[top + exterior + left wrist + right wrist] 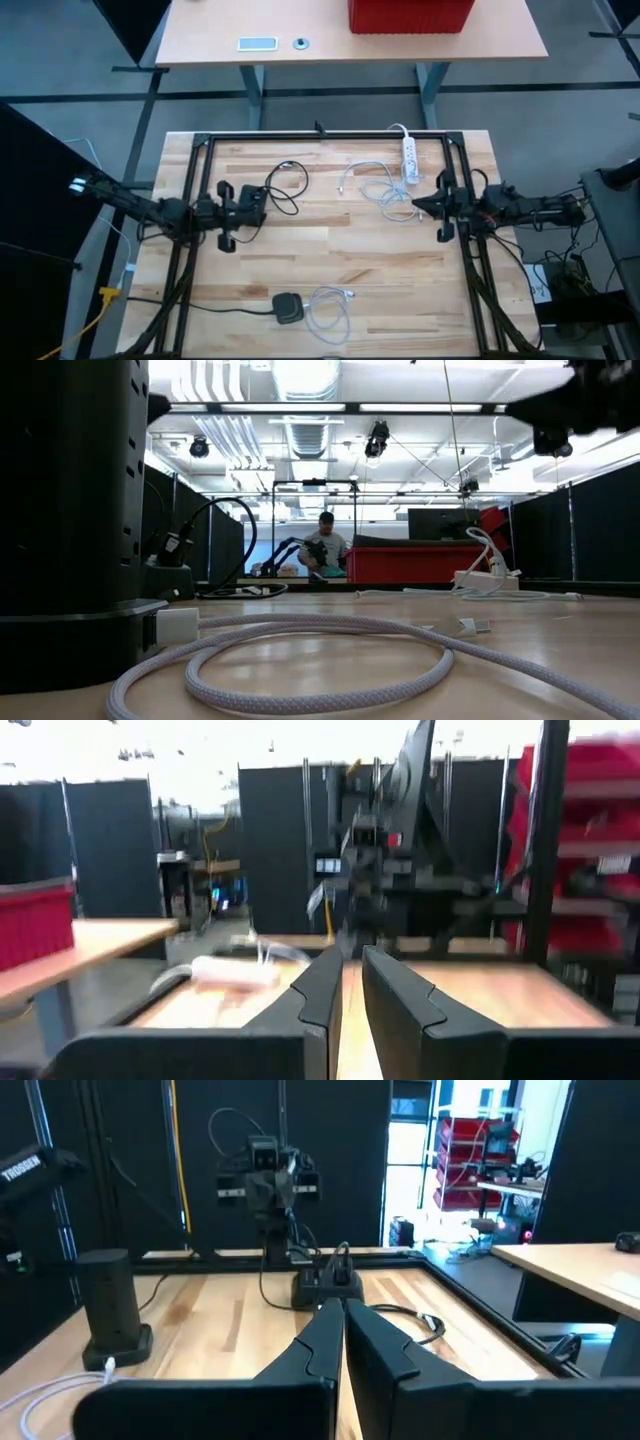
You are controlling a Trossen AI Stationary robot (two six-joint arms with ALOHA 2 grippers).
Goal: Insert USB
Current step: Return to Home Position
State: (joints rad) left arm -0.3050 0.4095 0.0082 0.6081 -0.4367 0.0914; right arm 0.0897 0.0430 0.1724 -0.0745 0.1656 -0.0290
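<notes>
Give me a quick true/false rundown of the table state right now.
1. The white power strip lies at the far edge of the table, on the right arm's side. True.
2. The right gripper holds a cable. False: it is shut on nothing, above the table.
3. A white cable coils beside the black tower near the front edge. True.
4. The red bin sits on the table. False: it is on the separate desk beyond.
5. The left gripper hovers over the white power strip. False: it is on the table's left side, well away from the strip.
</notes>
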